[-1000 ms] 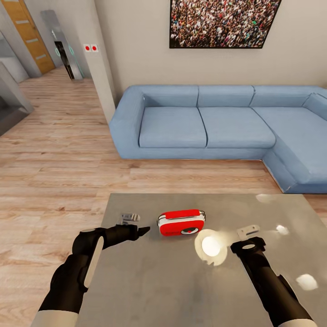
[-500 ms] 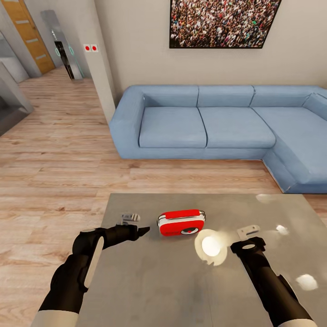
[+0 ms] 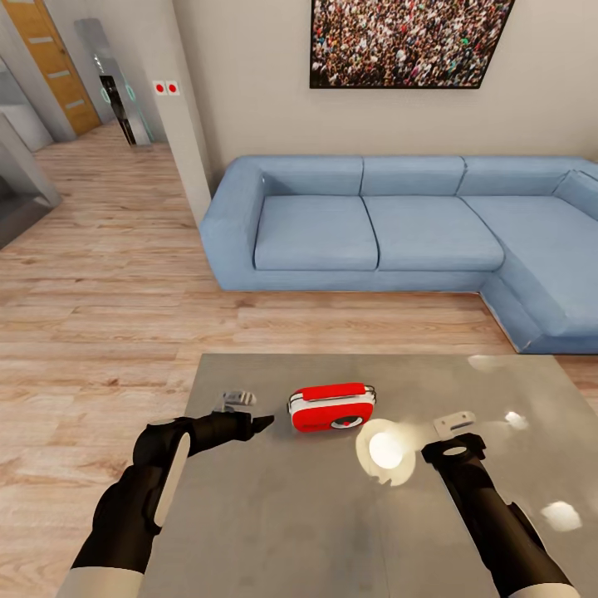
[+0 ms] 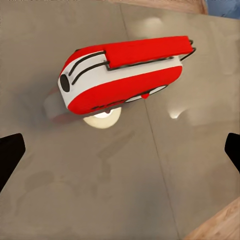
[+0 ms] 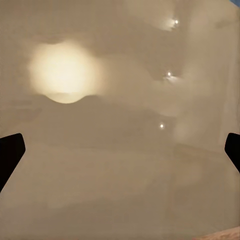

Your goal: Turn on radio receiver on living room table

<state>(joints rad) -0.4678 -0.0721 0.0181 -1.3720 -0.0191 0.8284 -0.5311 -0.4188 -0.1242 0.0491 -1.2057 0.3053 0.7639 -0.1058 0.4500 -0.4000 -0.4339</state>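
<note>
A: Our left gripper hovers just left of the radio receiver, fingers spread wide.
B: The radio receiver lies mid-table; it looks light, rigid, likely to slide. We'd press its dial gently. The right gripper, well right of the radio receiver, also gapes.

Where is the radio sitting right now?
In the head view, the radio lies on the grey table, toward its far edge, just beyond the left gripper and between the two arms, with the blue sofa behind.

One radio receiver is counted on the table, two grippers beside it, plus one sofa and one framed crowd picture behind the table.
</note>
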